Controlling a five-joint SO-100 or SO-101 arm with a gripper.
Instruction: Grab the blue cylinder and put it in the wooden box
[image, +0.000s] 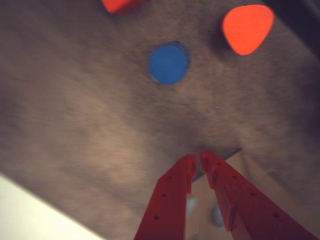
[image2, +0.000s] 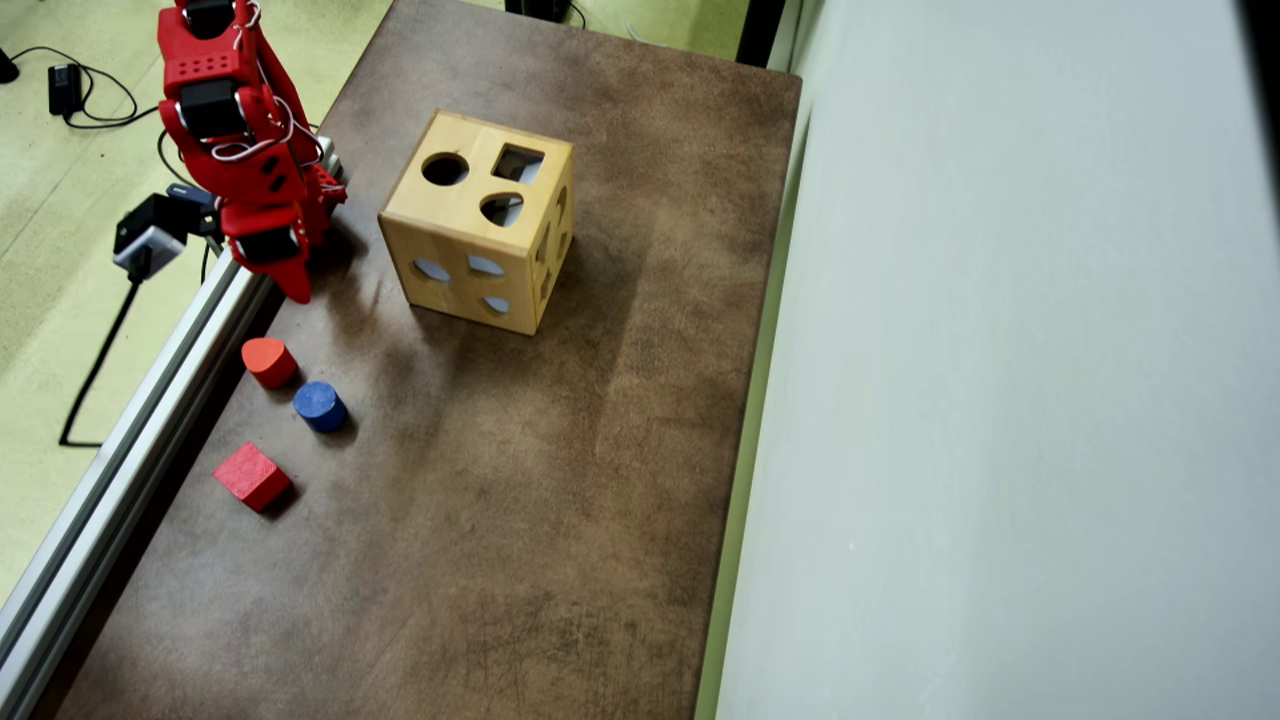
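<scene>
The blue cylinder (image2: 320, 406) stands upright on the brown table, between a red rounded block (image2: 269, 361) and a red cube (image2: 251, 476). In the wrist view the blue cylinder (image: 168, 63) is at top centre, well ahead of my gripper (image: 197, 159). The wooden box (image2: 480, 222), with shaped holes in its faces, stands to the right of the arm in the overhead view; a corner of the wooden box (image: 255, 170) shows behind the fingers. My red gripper (image2: 298, 292) hangs above the table's left edge, above the blocks in that view, with jaws nearly together and empty.
The red rounded block (image: 247, 27) and the red cube (image: 120, 5) flank the cylinder in the wrist view. A metal rail (image2: 120, 450) runs along the table's left edge. A pale wall (image2: 1000, 400) borders the right side.
</scene>
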